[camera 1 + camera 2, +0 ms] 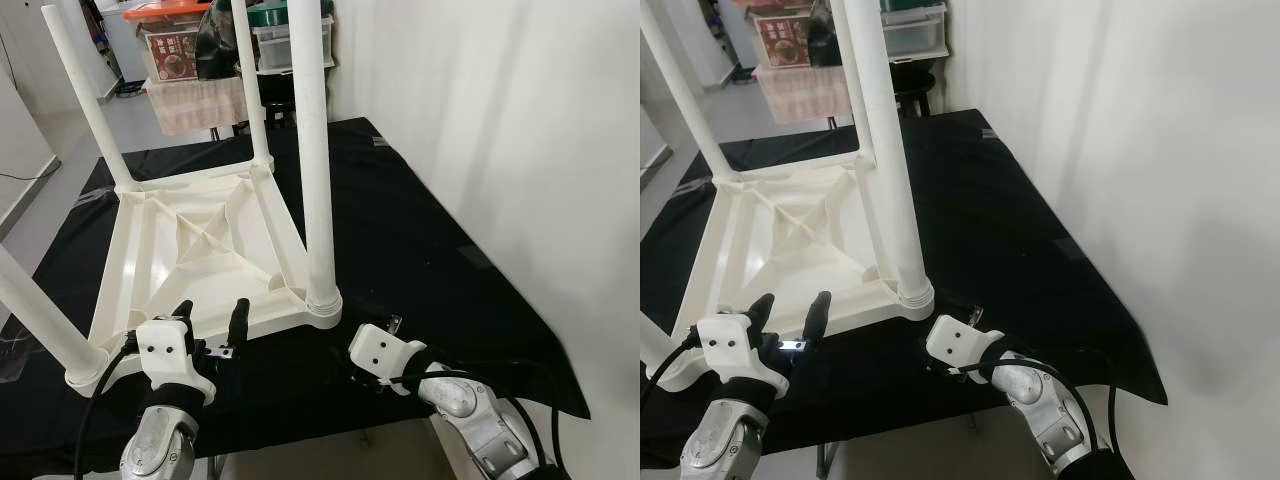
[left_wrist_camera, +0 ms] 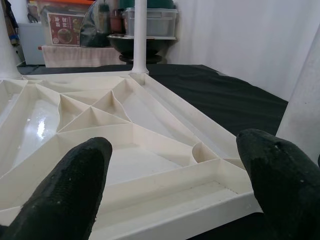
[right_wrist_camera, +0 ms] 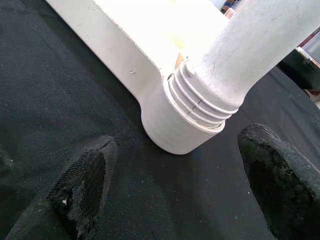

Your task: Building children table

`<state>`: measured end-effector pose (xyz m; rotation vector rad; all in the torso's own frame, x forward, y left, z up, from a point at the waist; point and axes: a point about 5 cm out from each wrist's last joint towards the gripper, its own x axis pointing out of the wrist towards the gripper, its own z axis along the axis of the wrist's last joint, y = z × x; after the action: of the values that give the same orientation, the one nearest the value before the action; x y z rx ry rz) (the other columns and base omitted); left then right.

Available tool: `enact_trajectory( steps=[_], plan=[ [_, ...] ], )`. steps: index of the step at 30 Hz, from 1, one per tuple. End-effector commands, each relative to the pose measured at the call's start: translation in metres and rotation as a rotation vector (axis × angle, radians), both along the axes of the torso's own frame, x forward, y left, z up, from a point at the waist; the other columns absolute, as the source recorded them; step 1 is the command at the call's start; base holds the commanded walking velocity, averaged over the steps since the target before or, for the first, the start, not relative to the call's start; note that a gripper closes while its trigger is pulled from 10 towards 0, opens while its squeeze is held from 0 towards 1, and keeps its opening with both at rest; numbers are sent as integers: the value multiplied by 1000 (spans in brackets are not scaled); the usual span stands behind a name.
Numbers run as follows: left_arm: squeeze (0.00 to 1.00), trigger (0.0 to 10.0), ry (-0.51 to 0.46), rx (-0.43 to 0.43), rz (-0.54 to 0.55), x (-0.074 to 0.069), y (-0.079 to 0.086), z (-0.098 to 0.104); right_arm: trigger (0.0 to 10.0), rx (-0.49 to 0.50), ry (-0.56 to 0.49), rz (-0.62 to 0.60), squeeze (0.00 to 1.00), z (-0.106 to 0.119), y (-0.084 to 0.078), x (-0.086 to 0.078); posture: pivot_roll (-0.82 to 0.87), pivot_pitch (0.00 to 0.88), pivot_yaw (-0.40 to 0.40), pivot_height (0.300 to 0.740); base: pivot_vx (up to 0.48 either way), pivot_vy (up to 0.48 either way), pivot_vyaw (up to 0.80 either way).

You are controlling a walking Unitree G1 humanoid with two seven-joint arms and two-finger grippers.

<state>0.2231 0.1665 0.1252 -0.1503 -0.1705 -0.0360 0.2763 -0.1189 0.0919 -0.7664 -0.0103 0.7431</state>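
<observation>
White kids' table (image 1: 200, 245) is upside-down on the desk (image 1: 420, 240), which has a black cloth over it; ribbed underside faces up, legs point up. My left jaws (image 1: 212, 318) are open, fingers (image 2: 70, 185) spread w/ nothing between them, sitting right at the near rim of the tabletop, roughly mid-edge; can't tell if the tips touch the rim. Straight ahead of them is the ribbed underside, far-corner leg (image 2: 139, 35) beyond it. Near-left leg (image 1: 40, 315) is just off to my left of those jaws, tilted outward, seated in its corner socket. My right jaws (image 1: 945, 345) are low over the black cloth, also open and empty, fingers (image 3: 82, 185) apart, close to the cloth. Right in front of them is the near-right corner socket (image 3: 172, 127) w/ the near-right leg (image 1: 312, 150) standing upright in it; threaded rings show where leg meets socket. Jaws are near that socket but not touching it; the leg base sits ahead of the gap, not inside it. The two sets of jaws are apart, w/ that corner between them and slightly fwd. Far-left leg (image 1: 85, 90) also standing, leaning a bit. Past the far end of the desk: storage bins (image 1: 285, 40) and a red-lidded box (image 1: 170, 45) stacked on a stand w/ a cloth cover. White wall (image 1: 500, 120) runs along my right side, well clear of the right jaws.
</observation>
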Motion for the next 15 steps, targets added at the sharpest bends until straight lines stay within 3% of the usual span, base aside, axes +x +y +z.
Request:
enact_trajectory(
  steps=[1, 15],
  plan=[
    [0, 10000, 1, 7, 12, -2, 4, 1, 10000, 6, -4, 14, 0, 1, 1, -3, -96, 0, 37, 740, 0, 0, 0],
    [0, 10000, 1, 7, 13, -2, 4, 1, 10000, 6, -4, 14, 0, 1, 1, -3, -94, 0, 36, 740, 0, 0, 0]
  ],
)
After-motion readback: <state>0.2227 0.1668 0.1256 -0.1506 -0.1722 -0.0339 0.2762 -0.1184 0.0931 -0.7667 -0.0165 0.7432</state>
